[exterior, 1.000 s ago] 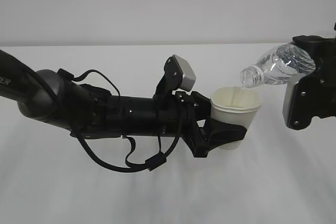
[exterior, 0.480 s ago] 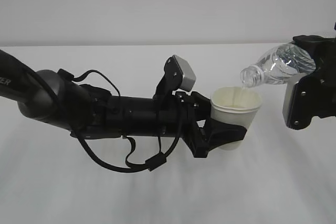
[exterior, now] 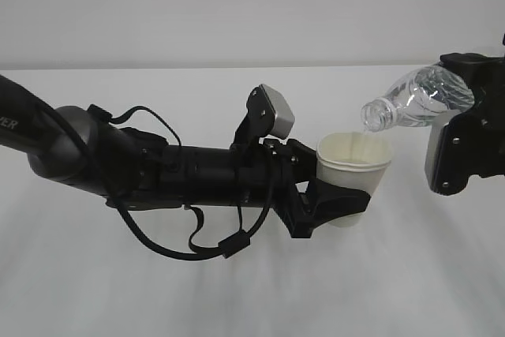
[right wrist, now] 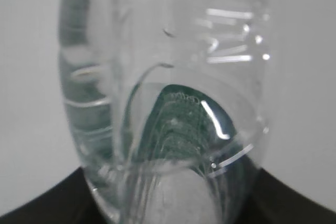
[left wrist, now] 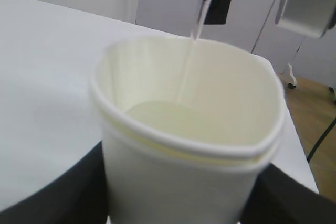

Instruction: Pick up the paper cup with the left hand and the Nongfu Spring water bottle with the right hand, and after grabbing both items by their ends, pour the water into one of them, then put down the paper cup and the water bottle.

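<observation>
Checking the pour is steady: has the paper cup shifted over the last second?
No. The paper cup sits at the same spot below the table's far edge, under the water bottle's mouth.

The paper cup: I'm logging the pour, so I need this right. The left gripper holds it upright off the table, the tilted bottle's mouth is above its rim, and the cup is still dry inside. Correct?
Not quite. The paper cup is not dry: the left wrist view shows a thin stream of water falling into it and liquid pooled at the bottom. The rest holds: left gripper, tilted bottle.
</observation>
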You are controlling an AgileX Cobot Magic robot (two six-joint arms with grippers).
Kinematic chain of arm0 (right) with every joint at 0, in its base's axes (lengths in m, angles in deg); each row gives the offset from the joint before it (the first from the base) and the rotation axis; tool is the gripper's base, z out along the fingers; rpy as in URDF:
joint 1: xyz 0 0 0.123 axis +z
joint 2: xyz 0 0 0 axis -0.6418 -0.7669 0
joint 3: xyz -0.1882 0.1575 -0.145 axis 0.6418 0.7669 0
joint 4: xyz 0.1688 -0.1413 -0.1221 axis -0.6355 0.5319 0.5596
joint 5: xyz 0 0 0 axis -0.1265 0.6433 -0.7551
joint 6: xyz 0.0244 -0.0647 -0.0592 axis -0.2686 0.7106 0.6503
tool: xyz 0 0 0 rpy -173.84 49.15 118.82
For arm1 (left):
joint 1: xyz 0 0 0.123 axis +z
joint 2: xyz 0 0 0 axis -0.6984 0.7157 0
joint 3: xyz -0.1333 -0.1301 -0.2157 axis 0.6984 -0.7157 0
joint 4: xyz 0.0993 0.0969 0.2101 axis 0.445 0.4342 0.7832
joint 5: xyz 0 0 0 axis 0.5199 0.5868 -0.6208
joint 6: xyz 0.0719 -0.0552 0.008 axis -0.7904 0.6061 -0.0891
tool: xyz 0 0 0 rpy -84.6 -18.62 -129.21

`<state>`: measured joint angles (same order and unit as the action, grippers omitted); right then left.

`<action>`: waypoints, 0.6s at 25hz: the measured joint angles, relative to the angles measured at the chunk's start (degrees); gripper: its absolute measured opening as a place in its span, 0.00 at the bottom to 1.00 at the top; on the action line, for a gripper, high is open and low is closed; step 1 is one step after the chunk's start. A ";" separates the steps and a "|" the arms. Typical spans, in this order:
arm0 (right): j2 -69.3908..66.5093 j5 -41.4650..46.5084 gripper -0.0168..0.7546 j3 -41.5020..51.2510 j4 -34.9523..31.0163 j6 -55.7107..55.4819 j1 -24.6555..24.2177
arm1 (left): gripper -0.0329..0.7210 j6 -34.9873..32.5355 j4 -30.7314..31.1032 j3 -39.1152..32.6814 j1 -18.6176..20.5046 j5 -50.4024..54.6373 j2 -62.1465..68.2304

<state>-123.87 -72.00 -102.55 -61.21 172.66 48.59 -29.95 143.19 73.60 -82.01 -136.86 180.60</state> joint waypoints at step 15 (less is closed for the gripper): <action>0.00 0.00 0.52 0.00 0.00 0.00 0.00 | 0.66 0.00 0.00 0.00 0.00 0.00 0.00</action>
<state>-123.87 -72.00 -102.55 -61.21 172.66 48.59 -29.95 143.19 73.60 -82.01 -136.86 180.60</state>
